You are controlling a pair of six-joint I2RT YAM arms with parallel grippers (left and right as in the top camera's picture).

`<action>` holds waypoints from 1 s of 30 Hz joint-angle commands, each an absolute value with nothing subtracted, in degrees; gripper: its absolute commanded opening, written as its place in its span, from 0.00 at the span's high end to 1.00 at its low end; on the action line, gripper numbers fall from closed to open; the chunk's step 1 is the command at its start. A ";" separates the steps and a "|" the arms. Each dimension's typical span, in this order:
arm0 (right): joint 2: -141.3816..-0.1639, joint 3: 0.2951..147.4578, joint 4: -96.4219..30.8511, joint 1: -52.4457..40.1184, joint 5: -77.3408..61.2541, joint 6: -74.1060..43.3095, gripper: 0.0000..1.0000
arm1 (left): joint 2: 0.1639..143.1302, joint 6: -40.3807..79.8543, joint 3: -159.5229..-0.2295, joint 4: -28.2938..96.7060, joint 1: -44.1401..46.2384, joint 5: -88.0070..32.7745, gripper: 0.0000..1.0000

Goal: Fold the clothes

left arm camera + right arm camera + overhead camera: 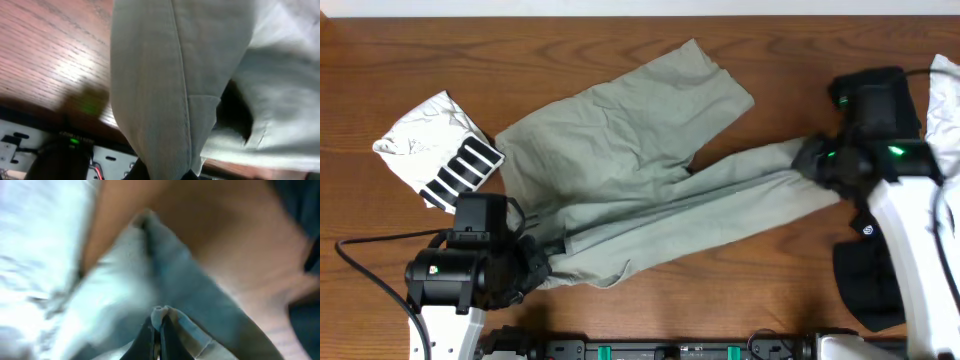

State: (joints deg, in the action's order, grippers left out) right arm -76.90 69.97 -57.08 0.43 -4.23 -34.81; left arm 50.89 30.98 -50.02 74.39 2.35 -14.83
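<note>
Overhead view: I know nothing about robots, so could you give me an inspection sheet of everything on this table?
Surface: wooden table, brown grain.
Job's things: grey-green trousers crumpled, one leg stretched between the grippers; folded striped white garment far left; white cloth and dark garment at the right edge.
Clutter: nothing seen.
Grippers: left gripper shut on the trousers' bunched end; right gripper shut on the leg's end.
Cables: black cable loops beside the left arm.
Surroundings: black rail along the near edge.

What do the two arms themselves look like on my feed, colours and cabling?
Both arms have black joint housings with green lights and white links. The left arm trails a black cable.
</note>
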 commanded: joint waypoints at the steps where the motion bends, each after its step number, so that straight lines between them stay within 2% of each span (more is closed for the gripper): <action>1: -73.41 72.73 -58.19 3.22 -0.21 -31.03 0.99 | 50.85 28.40 -50.87 76.36 2.07 -16.53 0.94; 13: -68.75 73.25 -63.92 8.91 0.49 -26.63 0.99 | 48.45 19.94 -50.87 84.36 2.57 -29.15 0.94; 24: -66.32 73.30 -62.52 9.28 2.98 -25.61 0.99 | 39.40 20.78 -50.87 85.10 4.05 -29.04 0.94; 30: -67.24 73.30 -52.80 6.70 -3.09 -21.15 0.99 | 39.40 31.53 -50.87 76.38 4.05 -20.14 0.94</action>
